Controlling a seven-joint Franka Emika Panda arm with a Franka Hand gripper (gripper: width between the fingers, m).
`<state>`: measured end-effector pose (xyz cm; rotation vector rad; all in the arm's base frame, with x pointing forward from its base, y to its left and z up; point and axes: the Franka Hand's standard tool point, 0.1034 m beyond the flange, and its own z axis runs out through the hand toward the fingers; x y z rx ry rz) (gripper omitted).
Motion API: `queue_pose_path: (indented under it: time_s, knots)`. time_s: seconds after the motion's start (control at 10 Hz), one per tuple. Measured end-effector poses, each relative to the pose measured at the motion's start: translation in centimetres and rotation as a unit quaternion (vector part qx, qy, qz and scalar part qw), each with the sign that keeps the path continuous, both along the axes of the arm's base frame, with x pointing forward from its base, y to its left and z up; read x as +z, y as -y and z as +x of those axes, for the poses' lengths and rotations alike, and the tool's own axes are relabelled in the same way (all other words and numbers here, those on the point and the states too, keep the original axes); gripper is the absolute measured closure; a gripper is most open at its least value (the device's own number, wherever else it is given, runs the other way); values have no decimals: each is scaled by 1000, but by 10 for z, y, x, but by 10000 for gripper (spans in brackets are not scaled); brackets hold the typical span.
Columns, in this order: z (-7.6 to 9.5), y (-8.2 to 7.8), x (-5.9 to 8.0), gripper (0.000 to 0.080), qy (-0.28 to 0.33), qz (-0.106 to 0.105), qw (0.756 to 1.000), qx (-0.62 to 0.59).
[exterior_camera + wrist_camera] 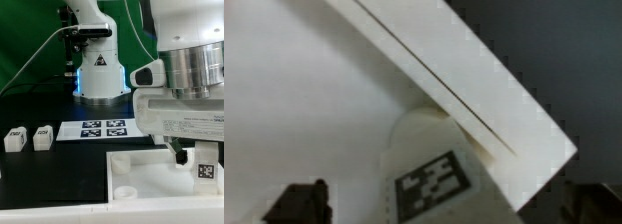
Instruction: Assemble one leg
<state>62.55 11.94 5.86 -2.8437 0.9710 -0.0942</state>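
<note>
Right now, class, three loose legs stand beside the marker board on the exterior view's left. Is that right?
Not quite: the exterior view shows two loose legs there, one leg and a second leg, not three. They do stand beside the marker board on that view's left.

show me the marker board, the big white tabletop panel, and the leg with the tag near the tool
marker board (95,128), exterior view, middle of the strip.
tabletop panel (150,185), exterior view, bare flat face.
leg (206,168), exterior view, its tagged face.

Open black table (50,175) lies around two spare legs (27,138); the tabletop panel (140,175) crowds the fingers (299,200).
</note>
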Motion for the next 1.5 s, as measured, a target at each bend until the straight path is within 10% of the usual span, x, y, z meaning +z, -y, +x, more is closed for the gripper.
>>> queue_pose_path:
  time_s: [0.2,0.3,0.5,0.9,1.2,1.5]
  knots:
    - [3,1,1,150,16,-45,985,164]
    - [3,0,1,150,14,-39,990,133]
    - [3,0,1,410,12,-35,994,107]
    - [3,0,0,512,-7,-2,994,-105]
    - [3,-4,-1,512,-25,32,940,-340]
    - [5,-3,-1,512,-49,90,827,-553]
